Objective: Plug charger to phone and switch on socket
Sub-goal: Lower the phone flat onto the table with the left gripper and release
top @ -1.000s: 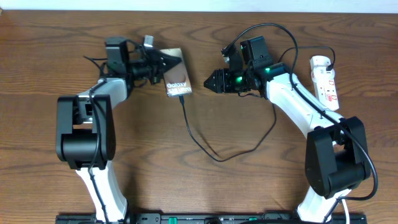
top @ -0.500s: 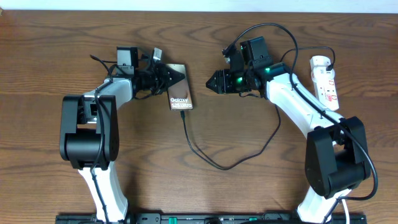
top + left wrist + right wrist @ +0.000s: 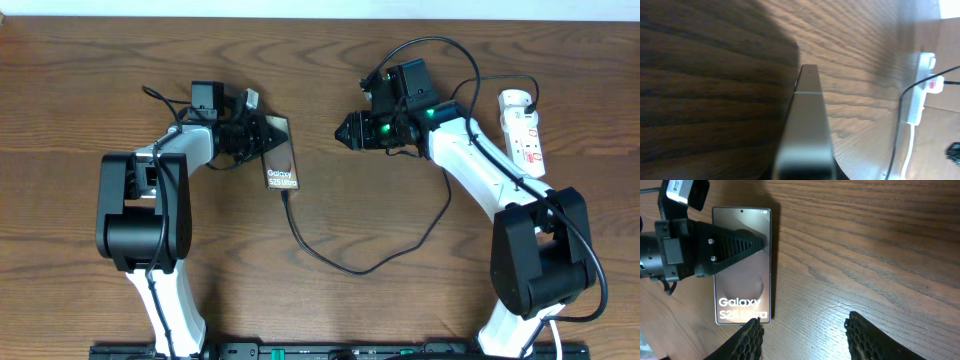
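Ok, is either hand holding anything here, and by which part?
The left hand grips the phone from a long edge, a finger lying across the face's half away from the Galaxy lettering. The right hand is open, holding nothing.

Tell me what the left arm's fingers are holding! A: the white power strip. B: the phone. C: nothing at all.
B: the left fingers are clamped over the phone, while the power strip lies far away from them.
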You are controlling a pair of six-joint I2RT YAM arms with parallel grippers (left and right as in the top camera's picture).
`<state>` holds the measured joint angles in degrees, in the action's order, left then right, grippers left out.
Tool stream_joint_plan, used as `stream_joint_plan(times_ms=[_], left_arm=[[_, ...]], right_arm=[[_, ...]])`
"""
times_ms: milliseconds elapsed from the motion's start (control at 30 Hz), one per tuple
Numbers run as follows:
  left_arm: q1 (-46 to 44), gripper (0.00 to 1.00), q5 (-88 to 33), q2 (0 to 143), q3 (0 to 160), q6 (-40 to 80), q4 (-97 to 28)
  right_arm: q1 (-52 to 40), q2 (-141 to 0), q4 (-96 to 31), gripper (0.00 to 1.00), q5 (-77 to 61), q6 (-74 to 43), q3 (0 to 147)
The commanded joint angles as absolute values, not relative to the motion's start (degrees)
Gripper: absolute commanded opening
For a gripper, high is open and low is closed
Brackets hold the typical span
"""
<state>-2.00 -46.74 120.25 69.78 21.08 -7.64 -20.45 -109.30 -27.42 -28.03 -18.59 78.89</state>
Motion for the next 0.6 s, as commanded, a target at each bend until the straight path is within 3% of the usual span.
stream_joint_plan(times_ms=[0,200,400,567], left_arm=[[-2.39,0.07,-44.75,119.85,70.39,18.87,-8.36],[-2.72,0.08,-43.83,119.85,70.39,18.90,-8.86],[-2.70,0.24,-43.83,119.85,70.39,18.90,-8.97],[-2.70,0.32,-43.83,119.85,70.39,18.90,-8.99]], right_arm=[[-20.73,-108.86,-27.49,0.52,-27.24,-17.50,79.59],[-20.73,-108.86,-27.66,0.52,-27.07,-17.50,79.59],[-20.73,-108.86,-27.92,0.53,-26.87,-17.43,79.59],[-20.73,-108.86,-28.01,0.53,-26.85,-17.06,79.59]])
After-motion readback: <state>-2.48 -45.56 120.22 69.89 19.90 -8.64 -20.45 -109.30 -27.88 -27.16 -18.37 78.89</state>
